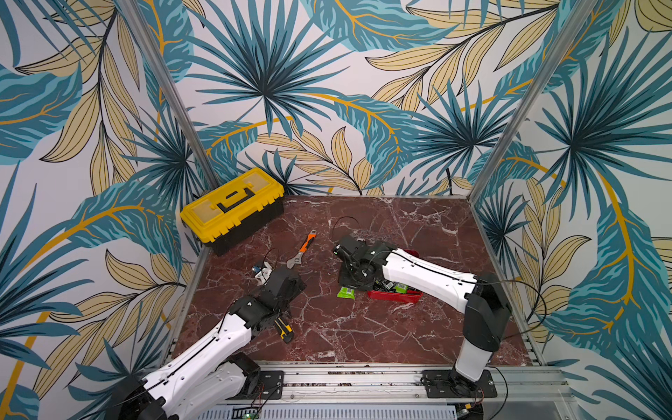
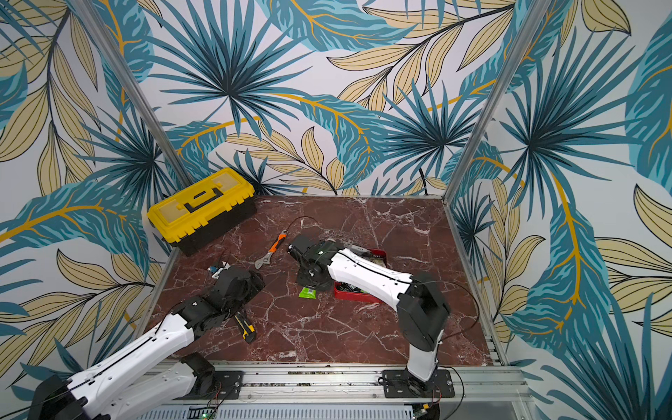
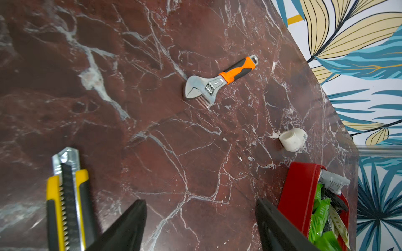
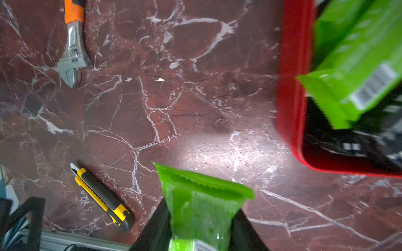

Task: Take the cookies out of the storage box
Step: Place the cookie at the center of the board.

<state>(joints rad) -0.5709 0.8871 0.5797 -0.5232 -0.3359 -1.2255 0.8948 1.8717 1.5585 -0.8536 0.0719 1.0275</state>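
The red storage box [image 1: 396, 297] sits right of the table's middle, partly under my right forearm. It holds several cookies [image 3: 319, 215], green, black and cream packets. One green one with a barcode [image 4: 352, 65] lies in the box, its end at the left rim. My right gripper [image 4: 201, 208] points down just left of the box, shut on a green cookie packet [image 4: 202, 191] low over the marble. That packet [image 1: 345, 292] shows in both top views. My left gripper [image 3: 200, 202] is open with nothing between its fingers, over bare marble left of the box.
A yellow-lidded black toolbox [image 1: 232, 205] stands at the back left. An orange-handled wrench [image 1: 302, 251] lies mid-table. A yellow-black utility knife [image 1: 283, 329] lies beside my left wrist. A white pipe fitting [image 3: 292, 139] rests behind the box. Walls close three sides.
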